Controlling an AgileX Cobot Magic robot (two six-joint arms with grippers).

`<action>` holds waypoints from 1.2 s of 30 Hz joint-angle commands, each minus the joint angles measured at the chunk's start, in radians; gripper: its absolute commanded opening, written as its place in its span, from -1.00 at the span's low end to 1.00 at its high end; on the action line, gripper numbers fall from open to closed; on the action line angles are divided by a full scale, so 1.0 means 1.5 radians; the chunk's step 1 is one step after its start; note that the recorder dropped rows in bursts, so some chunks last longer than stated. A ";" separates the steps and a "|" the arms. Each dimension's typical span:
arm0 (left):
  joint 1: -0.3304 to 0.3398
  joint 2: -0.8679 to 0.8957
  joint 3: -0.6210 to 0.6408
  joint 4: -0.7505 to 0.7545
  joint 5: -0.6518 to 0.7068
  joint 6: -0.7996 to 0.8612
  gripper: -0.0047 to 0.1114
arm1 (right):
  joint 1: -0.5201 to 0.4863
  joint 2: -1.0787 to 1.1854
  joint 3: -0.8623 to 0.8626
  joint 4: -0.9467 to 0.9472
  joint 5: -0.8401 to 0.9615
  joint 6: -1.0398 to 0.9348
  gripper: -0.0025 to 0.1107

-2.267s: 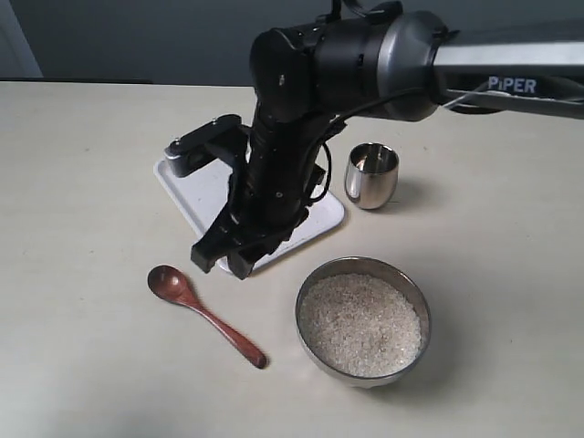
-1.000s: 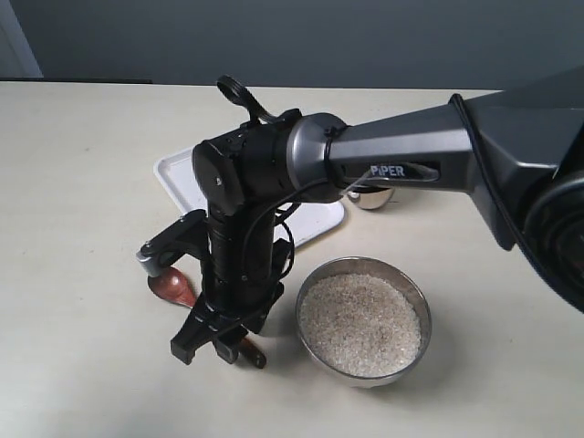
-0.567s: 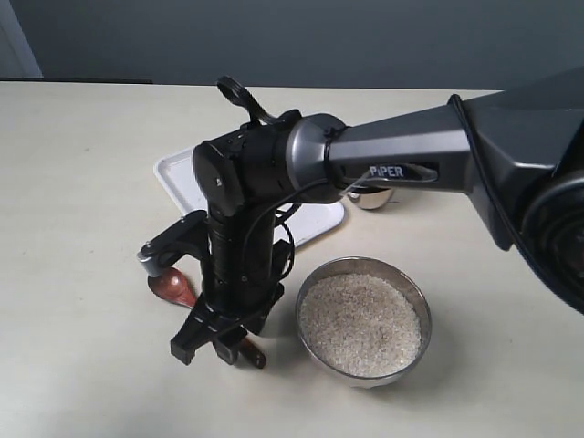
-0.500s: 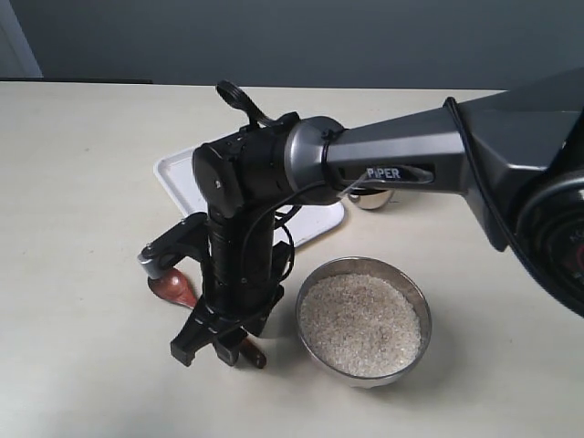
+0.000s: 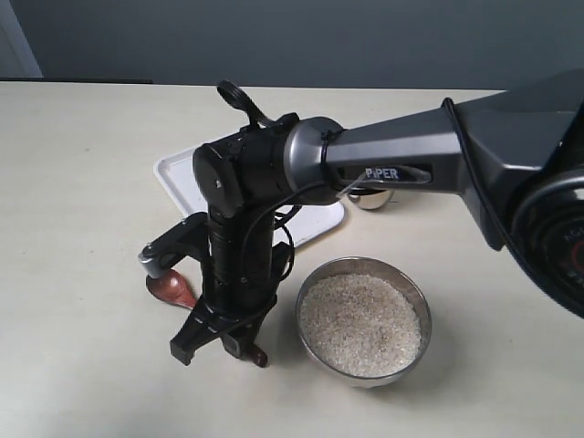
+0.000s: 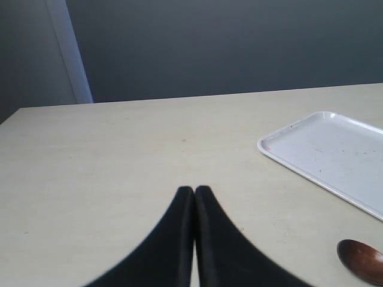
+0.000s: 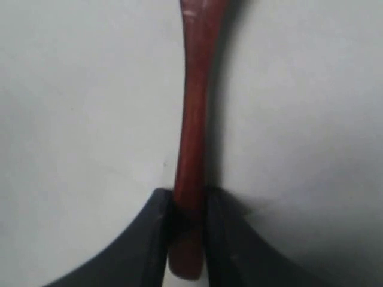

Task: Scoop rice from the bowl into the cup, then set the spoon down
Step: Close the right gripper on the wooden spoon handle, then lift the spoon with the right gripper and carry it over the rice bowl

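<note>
The right gripper (image 7: 189,209) has just closed. Its jaws straddled the handle a moment ago and are now clamped on the spoon (image 7: 192,119) near the tail of its handle. The spoon appears to lie flat on the surface (image 5: 82,365), so the pick-up looks secured and lifting comes next. The bowl (image 5: 365,262) of rice (image 5: 360,324) sits just beside it. The cup (image 5: 370,198) is mostly hidden behind the arm. The left gripper (image 6: 194,239) has its jaws together, holding nothing.

Spoon (image 5: 172,287) left of bowl (image 5: 363,262), before tray (image 5: 182,179)
</note>
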 commanded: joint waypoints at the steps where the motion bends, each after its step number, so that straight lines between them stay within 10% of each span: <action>1: 0.002 -0.003 -0.002 0.001 -0.007 -0.003 -0.91 | 0.000 -0.011 0.000 0.001 0.013 0.001 -0.96; 11: 0.002 -0.003 -0.002 0.001 -0.007 -0.003 -0.91 | 0.000 -0.189 0.000 -0.051 0.029 0.001 -0.96; 16: 0.002 -0.003 -0.002 0.001 -0.006 -0.003 -0.91 | -0.001 -0.314 0.013 -0.421 0.127 0.168 -0.96; 25: 0.002 -0.003 -0.002 0.001 -0.006 -0.003 -0.91 | -0.004 -0.432 0.083 -0.562 0.127 0.187 -0.96; 36: 0.002 -0.003 -0.002 0.001 -0.006 -0.003 -0.91 | -0.054 -0.635 0.390 -0.436 0.127 0.169 -0.96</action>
